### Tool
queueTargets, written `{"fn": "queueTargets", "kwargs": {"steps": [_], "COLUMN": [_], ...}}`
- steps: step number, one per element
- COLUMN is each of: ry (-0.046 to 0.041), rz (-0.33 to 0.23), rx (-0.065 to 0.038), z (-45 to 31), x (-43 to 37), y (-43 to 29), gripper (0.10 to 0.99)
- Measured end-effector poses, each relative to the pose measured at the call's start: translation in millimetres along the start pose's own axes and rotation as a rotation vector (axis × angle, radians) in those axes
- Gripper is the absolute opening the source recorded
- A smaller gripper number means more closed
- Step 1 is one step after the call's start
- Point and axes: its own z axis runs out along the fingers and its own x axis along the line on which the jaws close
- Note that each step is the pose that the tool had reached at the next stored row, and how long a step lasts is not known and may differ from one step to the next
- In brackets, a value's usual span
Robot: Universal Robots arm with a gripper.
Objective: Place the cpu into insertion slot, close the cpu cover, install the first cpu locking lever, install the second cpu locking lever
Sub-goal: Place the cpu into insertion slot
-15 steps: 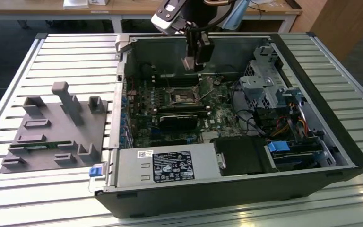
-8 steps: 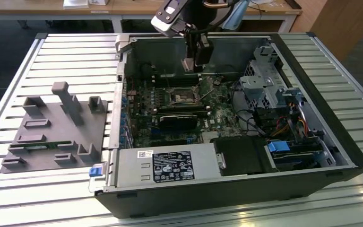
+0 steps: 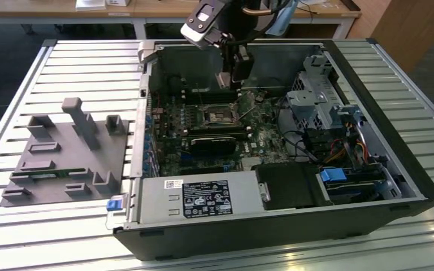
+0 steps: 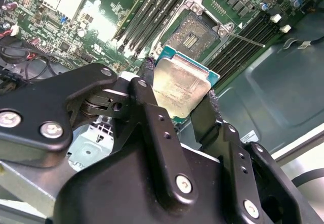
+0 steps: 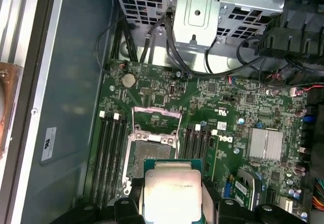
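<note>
Gripper (image 4: pixel 179 85) fingers (image 4: pixel 210 110) are clamped on two opposite edges of the cpu (image 4: pixel 182 85), whose pale metal face shows in both wrist views, lying between the black fingertips (image 5: pixel 172 191). In the exterior view the gripper (image 3: pixel 236 76) hangs inside the open computer case (image 3: pixel 277 226), above the green circuit board (image 3: pixel 266 121), and the chip is held in the air, clear of the board. The insertion slot (image 5: pixel 150 158) lies just beyond the chip's edge in the first wrist view, with its brownish centre uncovered (image 4: pixel 195 34). Its cover (image 5: pixel 154 110), a thin silvery frame, stands flipped up at the side of the slot nearer the coin battery (image 5: pixel 128 79). A thin metal lever (image 4: pixel 245 39) sticks out beside the slot. The case lies on a slatted table (image 3: pixel 89 62), next to a grey parts holder (image 3: pixel 66 158).
</note>
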Motion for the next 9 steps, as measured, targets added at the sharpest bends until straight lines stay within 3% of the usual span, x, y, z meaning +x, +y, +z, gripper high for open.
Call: {"fn": "queueTargets", "kwargs": {"steps": [9], "ry": [0.0015], "rz": [0.000], "rx": [0.011], "z": [7.5], "x": [-0.2], "y": [-0.5], "gripper": [0.541]}}
